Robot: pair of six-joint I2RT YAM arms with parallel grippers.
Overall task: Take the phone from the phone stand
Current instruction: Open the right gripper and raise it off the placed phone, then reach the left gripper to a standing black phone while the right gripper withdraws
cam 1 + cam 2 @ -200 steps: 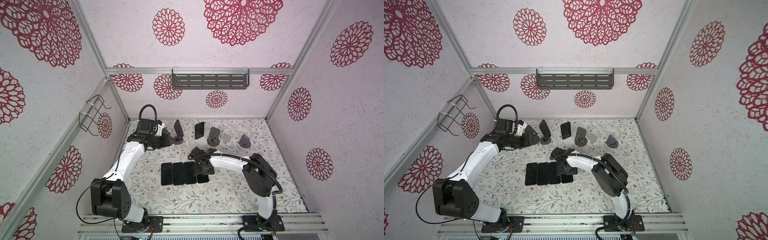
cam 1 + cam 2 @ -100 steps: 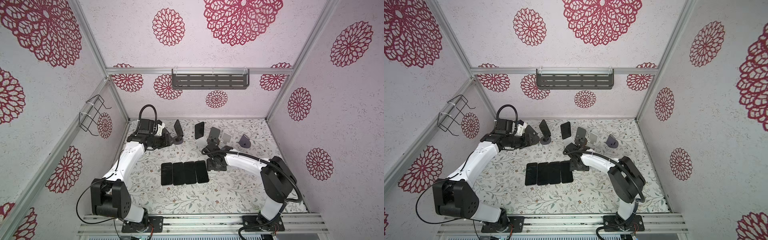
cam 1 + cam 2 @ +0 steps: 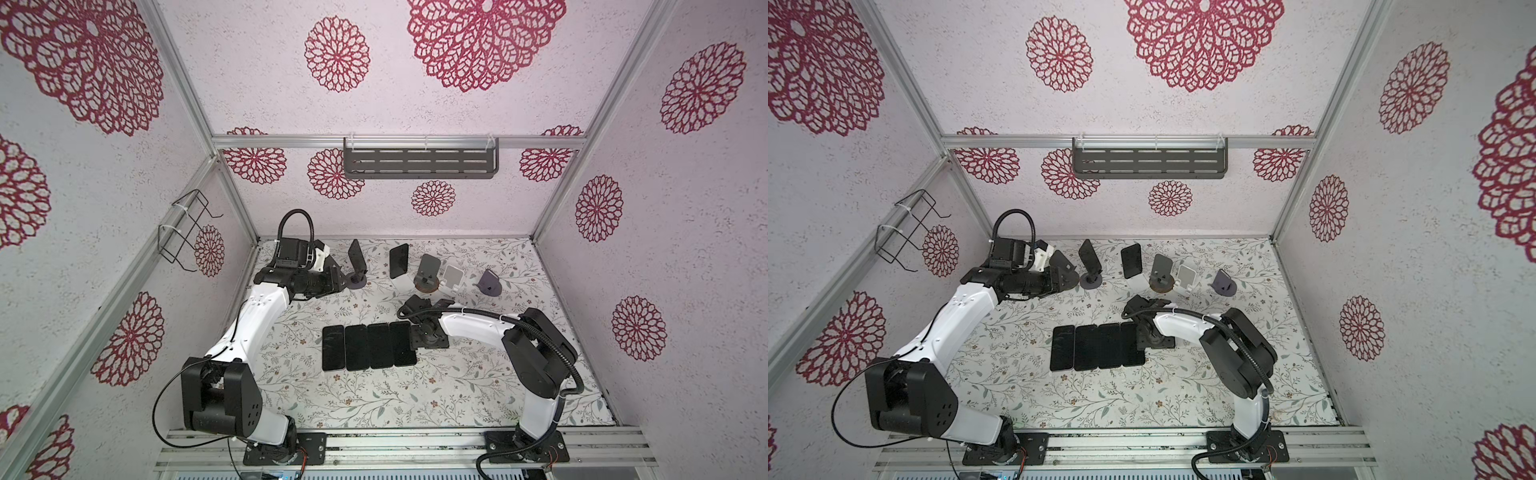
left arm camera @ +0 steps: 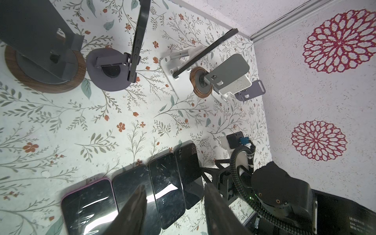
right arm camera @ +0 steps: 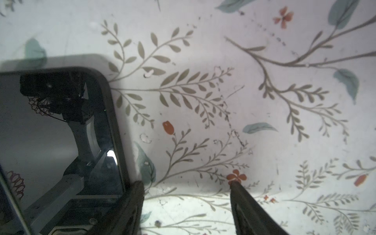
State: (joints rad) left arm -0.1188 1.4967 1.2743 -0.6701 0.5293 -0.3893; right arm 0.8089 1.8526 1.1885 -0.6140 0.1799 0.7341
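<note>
1. Done: four phones (image 3: 369, 347) lie flat, side by side, screens up, on the surface (image 3: 374, 403).
2. Done: four stands are empty: a grey stand (image 3: 428, 270) on a wood base, a white stand (image 3: 452, 276), a purple stand (image 3: 488, 282), and a second grey stand (image 4: 30, 30) beside the left arm (image 3: 257, 316).
3. Left to do: one upright phone (image 3: 357, 255) sits in the dark round-base stand (image 3: 356, 283), and another upright phone (image 3: 399, 261) leans on a white folding stand (image 3: 401, 286).
4. Right jaws: wide and empty, low over the surface, just beside the end phone of the row (image 5: 61, 132). One fingertip (image 5: 138, 187) is at its edge; contact cannot be told.
5. Left jaws: partly open, empty, near the back-left stands.
6. Judgement: about two thirds complete, with two removals outstanding.
</note>
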